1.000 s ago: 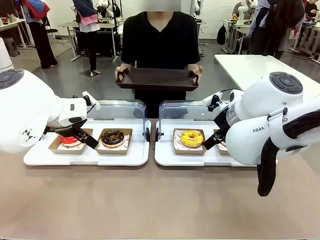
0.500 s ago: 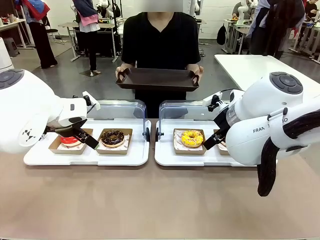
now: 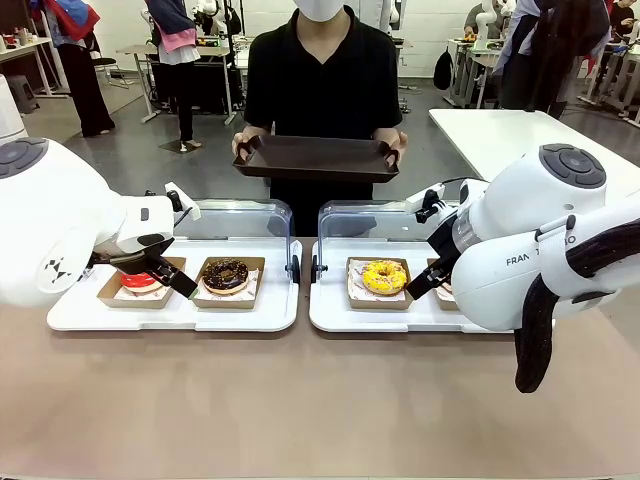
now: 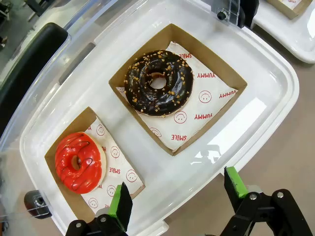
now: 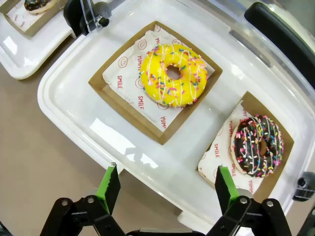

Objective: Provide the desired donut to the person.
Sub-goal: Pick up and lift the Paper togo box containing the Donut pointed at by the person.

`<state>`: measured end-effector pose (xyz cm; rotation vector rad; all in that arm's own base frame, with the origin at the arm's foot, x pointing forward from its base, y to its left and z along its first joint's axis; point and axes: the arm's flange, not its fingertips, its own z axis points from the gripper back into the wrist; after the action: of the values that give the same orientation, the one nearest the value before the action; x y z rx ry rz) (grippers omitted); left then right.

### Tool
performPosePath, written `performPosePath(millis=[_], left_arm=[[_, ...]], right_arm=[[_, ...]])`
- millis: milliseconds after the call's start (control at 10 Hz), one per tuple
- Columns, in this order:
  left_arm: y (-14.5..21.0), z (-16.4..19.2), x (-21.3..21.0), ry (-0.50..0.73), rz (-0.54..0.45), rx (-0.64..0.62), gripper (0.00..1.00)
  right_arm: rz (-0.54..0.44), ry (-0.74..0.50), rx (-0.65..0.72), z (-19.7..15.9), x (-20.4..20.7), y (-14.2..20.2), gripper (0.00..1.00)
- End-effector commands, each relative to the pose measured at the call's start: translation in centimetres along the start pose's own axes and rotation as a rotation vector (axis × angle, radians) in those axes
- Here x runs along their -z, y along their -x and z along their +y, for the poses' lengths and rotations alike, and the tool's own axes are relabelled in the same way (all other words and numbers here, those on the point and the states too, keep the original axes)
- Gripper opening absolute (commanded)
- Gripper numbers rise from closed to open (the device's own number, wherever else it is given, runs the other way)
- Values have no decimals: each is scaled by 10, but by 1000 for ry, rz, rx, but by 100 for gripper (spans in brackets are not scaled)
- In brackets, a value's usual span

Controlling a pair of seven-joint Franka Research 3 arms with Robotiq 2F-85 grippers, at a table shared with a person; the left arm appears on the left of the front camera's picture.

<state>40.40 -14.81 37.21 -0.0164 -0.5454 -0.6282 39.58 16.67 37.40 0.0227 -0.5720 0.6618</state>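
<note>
Since the green pads (image 4: 122,204) of the left gripper (image 4: 177,189) stand wide apart with nothing between them, and the right gripper (image 5: 167,168) is spread just as wide and just as empty, neither arm has hold of anything. I take my bearings from the dark serving tray (image 3: 316,157) that the person (image 3: 322,80) holds out level in both hands. All four donuts lie on the robot's side of it and lower, in paper-lined cardboard boxes on the table. Off its left end, the red donut (image 4: 78,161) sits almost under the left fingers, close beside one pad. The chocolate donut (image 4: 158,82) with nut crumbs lies ahead of those fingers, nearer the serving tray's middle. Below its right end the yellow sprinkled donut (image 5: 173,74) lies ahead of the right fingers, and the dark sprinkled donut (image 5: 257,145) sits further out, close to one right pad. Both of the person's hands are on the serving tray and nothing is pointed at, so I cannot tell which donut is wanted. That choice likely decides the arm, since each arm is nearer its own pair. The donuts are round with no long axis, and the boxes lie cornerwise to each finger line. A grasp probably needs a wrist turn on the way down. The carry then goes up over the raised clear lids (image 3: 235,215) to the serving tray.
</note>
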Motion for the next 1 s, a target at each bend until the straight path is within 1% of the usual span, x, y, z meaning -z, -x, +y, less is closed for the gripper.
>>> performPosePath(millis=[0,500,600,700,800,900], left_arm=[[0,0,0,0,0,0,100],[0,0,0,0,0,0,100],[-17,5,-32,1,22,35,100],[-44,17,-76,-15,10,56,100],[-67,27,-108,-6,26,80,100],[-79,33,-139,20,57,99,100]], right_arm=[[0,0,0,0,0,0,100],[0,0,0,0,0,0,100],[-12,35,-4,-4,-37,-8,100],[9,61,-34,-12,-81,-19,100],[49,88,-16,-16,-116,-26,100],[92,115,-36,-16,-149,-29,100]])
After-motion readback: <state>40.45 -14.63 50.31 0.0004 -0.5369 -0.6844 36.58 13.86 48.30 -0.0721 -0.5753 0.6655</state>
